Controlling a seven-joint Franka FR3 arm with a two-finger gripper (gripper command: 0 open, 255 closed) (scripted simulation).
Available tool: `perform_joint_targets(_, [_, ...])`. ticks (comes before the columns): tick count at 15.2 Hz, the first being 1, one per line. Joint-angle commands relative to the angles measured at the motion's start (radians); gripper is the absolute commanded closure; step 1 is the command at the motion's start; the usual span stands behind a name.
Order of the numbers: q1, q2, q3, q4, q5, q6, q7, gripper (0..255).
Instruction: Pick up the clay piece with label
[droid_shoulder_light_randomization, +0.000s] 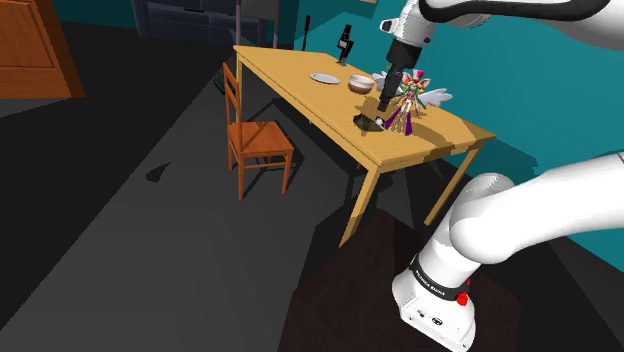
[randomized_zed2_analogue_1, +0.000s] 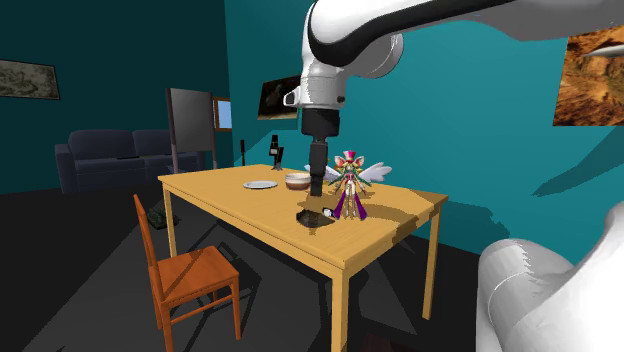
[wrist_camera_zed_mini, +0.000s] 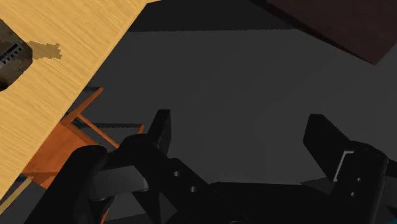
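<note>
Arm reaching down over table (droid_shoulder_light_randomization: 300, 92), gripper (wrist_camera_zed_mini: 239, 121) spread wide, empty, near dark clay piece (randomized_zed2_analogue_1: 318, 216)

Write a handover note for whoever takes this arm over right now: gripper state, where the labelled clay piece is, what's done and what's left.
Gripper: open, nothing between its fingers. It hangs close above the small dark piece with a pale patch and does not hold it.
Piece: lying on the light wooden table, right beside the winged fairy figurine.
Done: the approach, judging by where the gripper hangs.
Left: lower over the piece, close on it and lift. Mind the figurine, which stands very near.
</note>
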Motion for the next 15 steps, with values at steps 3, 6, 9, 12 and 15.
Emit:
perform_joint_targets(3, [0.021, 0.078, -0.127, 0.048, -0.048, 0.019, -0.229, 0])
perform_joint_targets(6, [0.049, 0.159, -0.221, 0.102, -0.066, 0.039, -0.393, 0])
perform_joint_targets(9, [0.084, 0.26, -0.317, 0.171, -0.063, 0.061, -0.564, 0])
perform_joint_targets(12, [0.125, 0.384, -0.415, 0.254, -0.032, 0.084, -0.744, 0])
perform_joint_targets(15, [0.159, 0.536, -0.51, 0.351, 0.04, 0.102, -0.942, 0])
